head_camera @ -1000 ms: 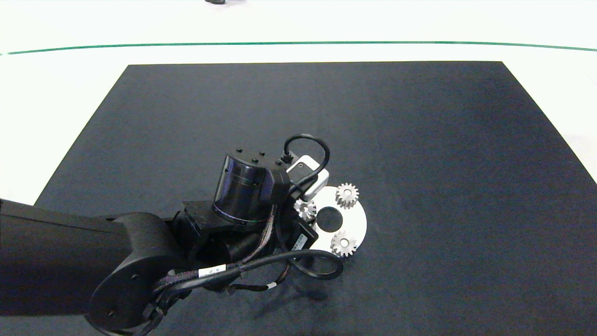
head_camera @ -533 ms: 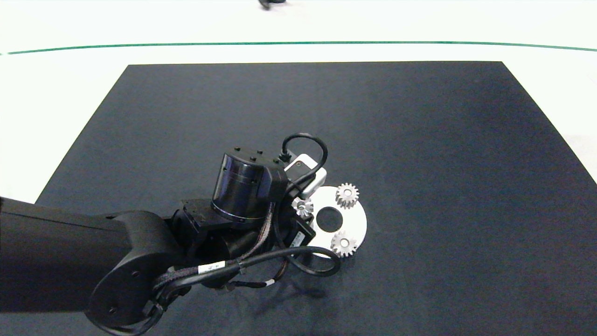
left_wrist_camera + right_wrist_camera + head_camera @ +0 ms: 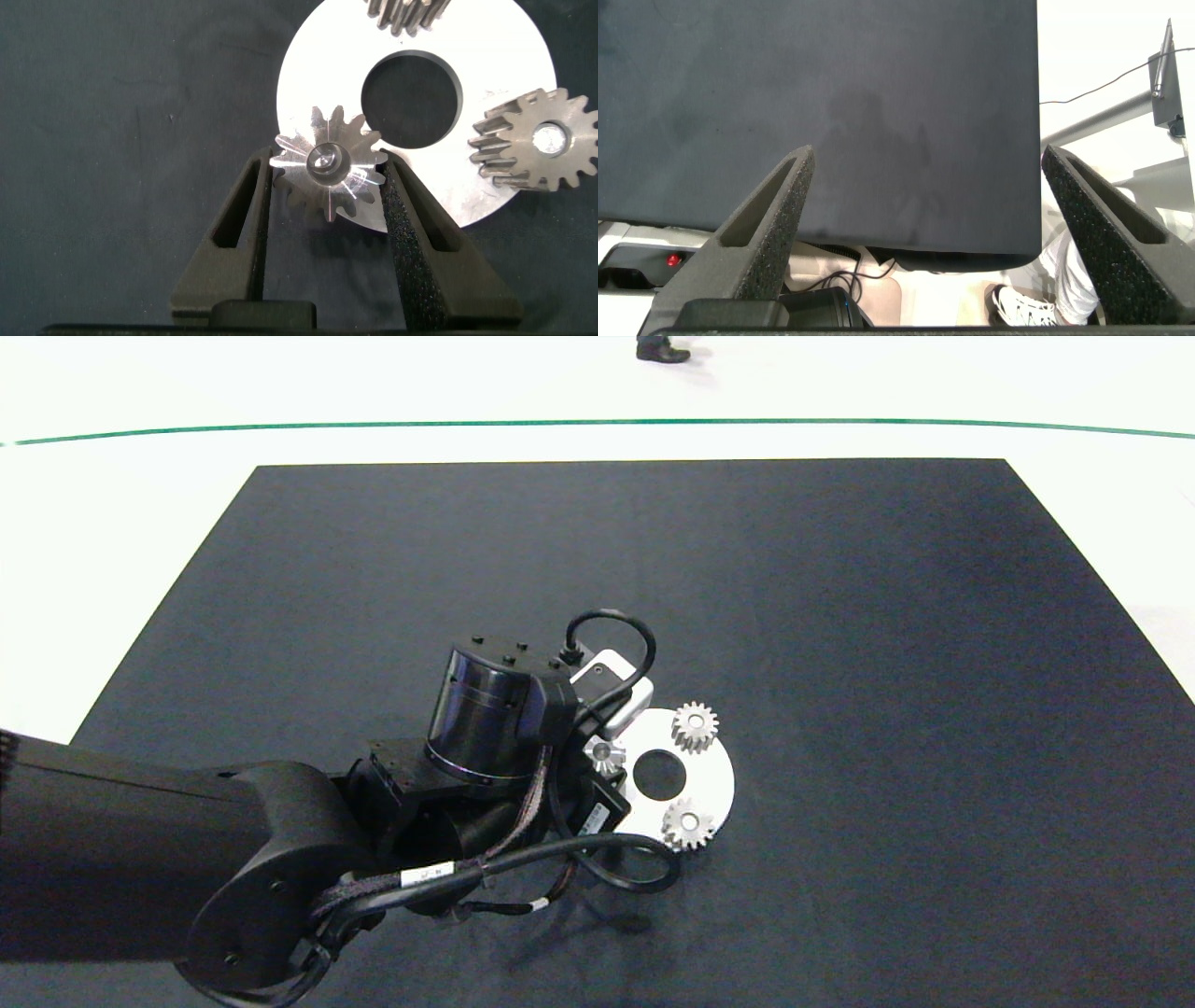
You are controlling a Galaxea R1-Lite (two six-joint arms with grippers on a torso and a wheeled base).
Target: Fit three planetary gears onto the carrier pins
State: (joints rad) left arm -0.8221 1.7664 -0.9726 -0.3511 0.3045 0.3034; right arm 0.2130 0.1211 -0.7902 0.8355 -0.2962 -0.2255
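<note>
Main risk as I see it: third gear (image 3: 328, 174) looks canted on its pin, bore not clearly seated, so if I let go now it could sit cocked or hop off, and any sideways drag from the left gripper (image 3: 329, 217) could jam teeth into a neighbour or shove the white carrier disc (image 3: 711, 782) across the black mat (image 3: 840, 616). Left fingers (image 3: 241, 233) are narrowly spread and clamped on that gear's flanks, foam pads against the teeth, at about 9 o'clock on the disc in head view. Other two planetary gears sit on their pins flat: one at 1 o'clock (image 3: 695, 726), one at 5 o'clock (image 3: 687, 823). Pin under the held gear is hidden, can't confirm engagement. Right gripper (image 3: 924, 233) is parked off the mat edge, fingers wide apart, holding nothing.
</note>
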